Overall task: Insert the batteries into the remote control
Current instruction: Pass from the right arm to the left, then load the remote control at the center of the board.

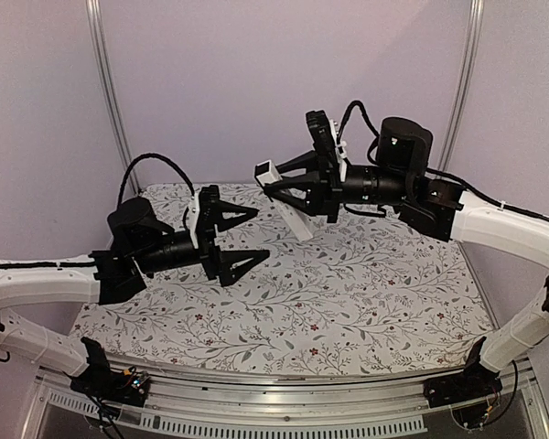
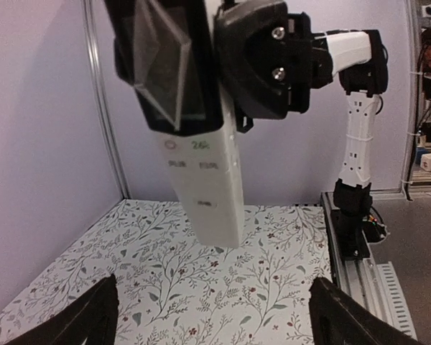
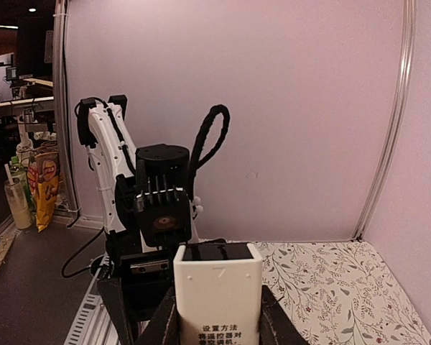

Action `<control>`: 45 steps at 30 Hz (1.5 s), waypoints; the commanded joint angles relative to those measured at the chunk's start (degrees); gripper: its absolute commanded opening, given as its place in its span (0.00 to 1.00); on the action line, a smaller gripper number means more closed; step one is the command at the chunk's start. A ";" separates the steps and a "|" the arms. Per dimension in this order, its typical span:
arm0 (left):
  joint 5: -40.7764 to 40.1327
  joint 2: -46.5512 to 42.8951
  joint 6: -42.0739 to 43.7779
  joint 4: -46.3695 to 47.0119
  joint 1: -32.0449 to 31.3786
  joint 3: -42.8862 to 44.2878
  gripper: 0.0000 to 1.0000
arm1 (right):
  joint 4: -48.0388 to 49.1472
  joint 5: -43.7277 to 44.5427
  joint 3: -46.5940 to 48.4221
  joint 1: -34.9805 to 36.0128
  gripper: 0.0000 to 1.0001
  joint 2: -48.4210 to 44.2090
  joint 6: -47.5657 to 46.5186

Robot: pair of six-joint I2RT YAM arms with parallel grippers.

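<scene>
My right gripper [image 1: 274, 181] is shut on the white remote control [image 1: 291, 212] and holds it tilted in the air above the back of the table. In the right wrist view the remote [image 3: 218, 298] stands between the fingers [image 3: 273, 323], and its top end shows a dark closed cap. In the left wrist view the remote [image 2: 212, 190] hangs button side toward the camera. My left gripper [image 1: 254, 236] is open and empty, lower than the remote and to its left; its fingers [image 2: 93, 316] frame the cloth. No batteries show on their own.
The table is covered by a floral cloth [image 1: 348, 293]. Purple walls with metal corner posts [image 1: 110, 91] close in the back and sides. An aluminium rail [image 1: 284, 398] runs along the near edge. The left arm's wrist [image 3: 158, 208] faces the right wrist camera.
</scene>
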 commanded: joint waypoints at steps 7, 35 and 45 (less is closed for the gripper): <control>5.45 11.05 -5.27 10.64 -3.08 11.17 0.67 | 12.55 -4.44 -3.41 0.20 0.13 -2.19 13.32; -25.18 20.05 -18.52 -53.11 1.48 27.58 0.00 | -12.47 45.20 -8.58 -7.24 0.99 -11.30 19.84; -22.42 33.26 -25.08 -68.83 11.91 30.92 0.00 | -24.23 60.47 -11.60 -8.59 0.99 -11.14 22.02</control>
